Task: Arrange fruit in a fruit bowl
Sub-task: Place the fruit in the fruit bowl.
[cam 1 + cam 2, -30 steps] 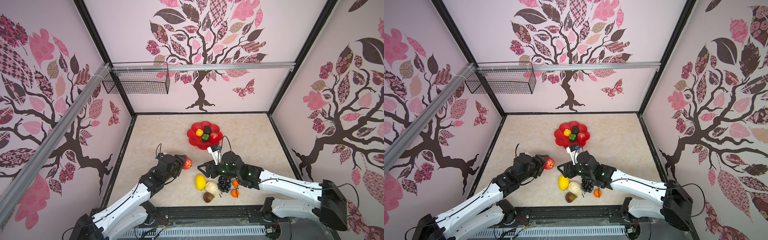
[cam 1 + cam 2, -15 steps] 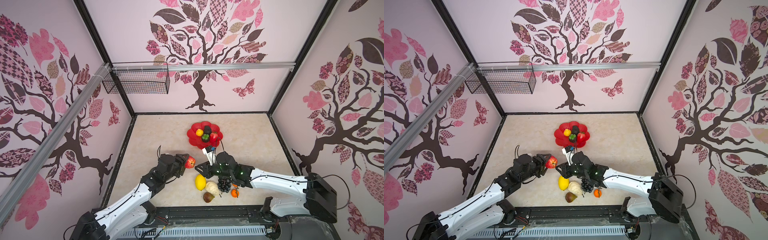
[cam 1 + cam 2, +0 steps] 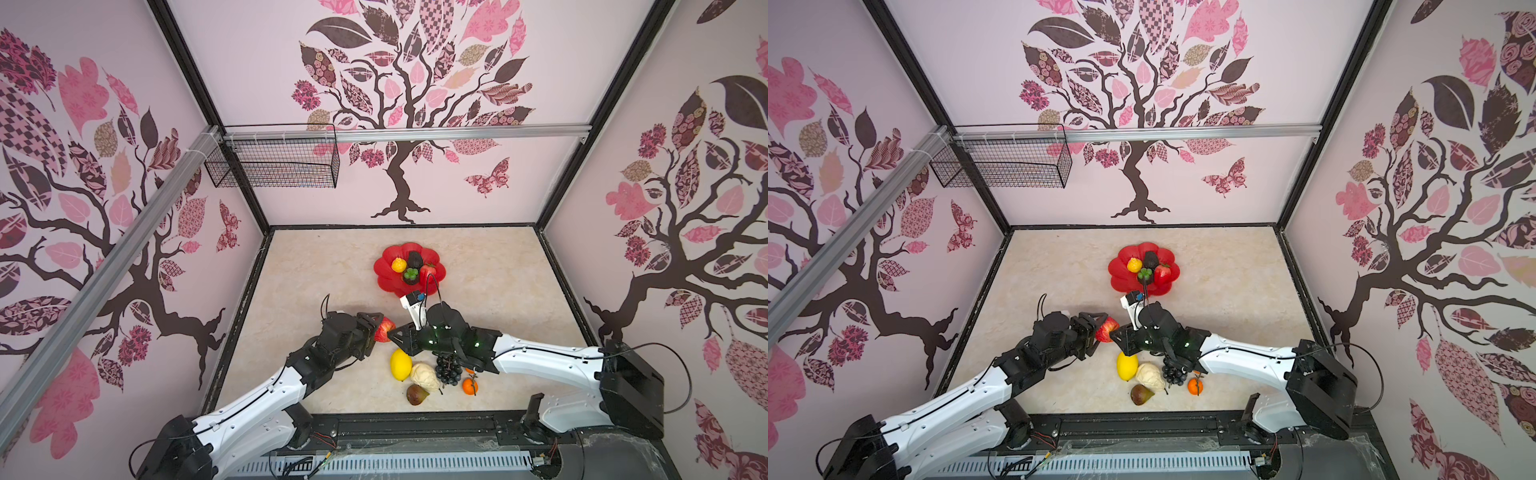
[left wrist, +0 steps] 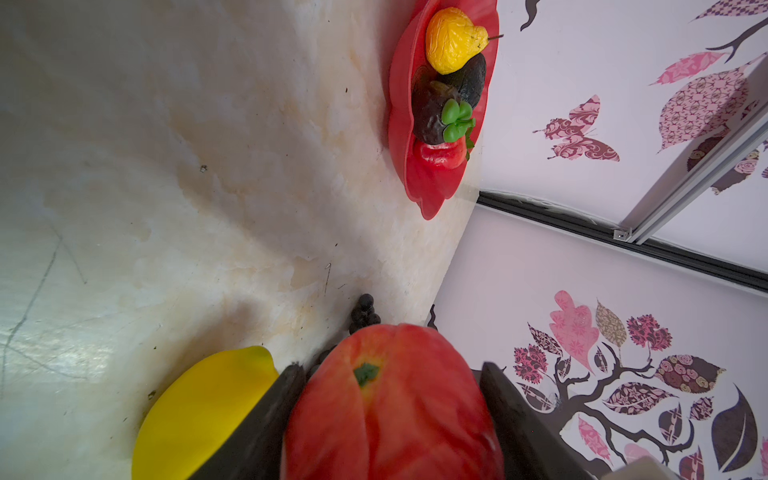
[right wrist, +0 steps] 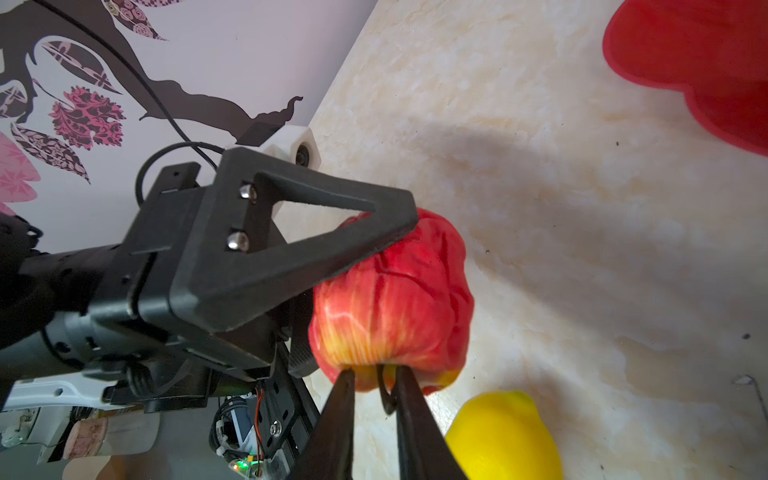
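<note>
The apple [image 5: 395, 299], clamped in the left gripper [image 3: 377, 325] above the table [image 3: 332, 266] short of the bowl [image 3: 384, 286], could be dropped if its stem [image 5: 384, 395], flanked (whether pinched is unclear) by the right gripper [image 5: 374, 374], slips.

The surface [image 3: 324, 266] lies bare on both sides of the fruit bowl [image 3: 384, 274]. Nearer the robot, the left end effector [image 3: 380, 327] and right end effector [image 5: 372, 376] meet at the apple [image 3: 385, 330], barring the middle. The lemon [image 3: 400, 364] and grape bunch [image 3: 448, 370] crowd the near side.
</note>
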Available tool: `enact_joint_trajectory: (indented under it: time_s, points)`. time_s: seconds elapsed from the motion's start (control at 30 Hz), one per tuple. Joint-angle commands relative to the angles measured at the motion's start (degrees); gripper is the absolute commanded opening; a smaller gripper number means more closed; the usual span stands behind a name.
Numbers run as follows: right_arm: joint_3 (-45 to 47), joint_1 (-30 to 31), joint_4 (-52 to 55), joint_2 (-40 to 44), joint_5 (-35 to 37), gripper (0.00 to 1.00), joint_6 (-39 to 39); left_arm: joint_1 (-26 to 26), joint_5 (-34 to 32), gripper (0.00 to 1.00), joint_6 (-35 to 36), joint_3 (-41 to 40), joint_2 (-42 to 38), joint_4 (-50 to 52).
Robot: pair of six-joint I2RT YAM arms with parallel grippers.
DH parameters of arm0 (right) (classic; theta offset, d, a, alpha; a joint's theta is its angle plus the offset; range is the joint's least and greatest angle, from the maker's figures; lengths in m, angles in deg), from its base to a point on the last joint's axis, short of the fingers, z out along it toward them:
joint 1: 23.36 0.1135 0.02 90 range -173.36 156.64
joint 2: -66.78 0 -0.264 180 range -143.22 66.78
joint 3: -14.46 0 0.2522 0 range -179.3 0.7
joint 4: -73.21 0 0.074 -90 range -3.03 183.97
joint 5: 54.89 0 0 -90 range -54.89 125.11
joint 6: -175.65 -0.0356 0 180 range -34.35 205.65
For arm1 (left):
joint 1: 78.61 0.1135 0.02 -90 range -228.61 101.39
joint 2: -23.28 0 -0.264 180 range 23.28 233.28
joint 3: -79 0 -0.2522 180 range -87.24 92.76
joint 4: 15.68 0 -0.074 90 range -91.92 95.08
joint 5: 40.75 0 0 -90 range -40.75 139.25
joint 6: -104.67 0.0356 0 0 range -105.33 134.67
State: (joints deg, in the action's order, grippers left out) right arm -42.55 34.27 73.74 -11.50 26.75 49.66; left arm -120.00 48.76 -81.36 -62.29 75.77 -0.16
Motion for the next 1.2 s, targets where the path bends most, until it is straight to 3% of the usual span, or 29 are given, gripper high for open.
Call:
enact_joint_trajectory:
  time_s: [0.0,0.47,0.67,0.83,0.97,1.17]
  points:
    - [-2.5,0.3,-0.5,-1.2,0.7,0.2,0.3,-0.7,-0.6,0.57,-0.1,-1.3,0.2,-1.6]
    - [-2.8,0.4,1.2,-1.2,2.3,0.05,1.1,-0.9,-0.8,0.59,0.1,-1.4,0.3,-1.5]
    - [-4.5,0.4,4.6,-1.3,4.2,0.04,2.0,-0.9,-1.7,0.79,2.7,-0.4,0.1,0.3]
    - [-7.5,0.4,10.3,-1.5,7.2,0.04,4.1,0.1,-2.2,0.9,6.6,1.0,-0.9,3.6]
    - [-11.3,0.3,17.8,-2.3,11.6,0.04,7.7,3.7,-1.1,0.93,10.1,0.8,-3.7,7.5]
    - [-19.8,-4.0,30.2,-5.7,11.6,0.04,14.3,8.7,-5.9,0.97,23.8,3.1,-11.9,17.9]
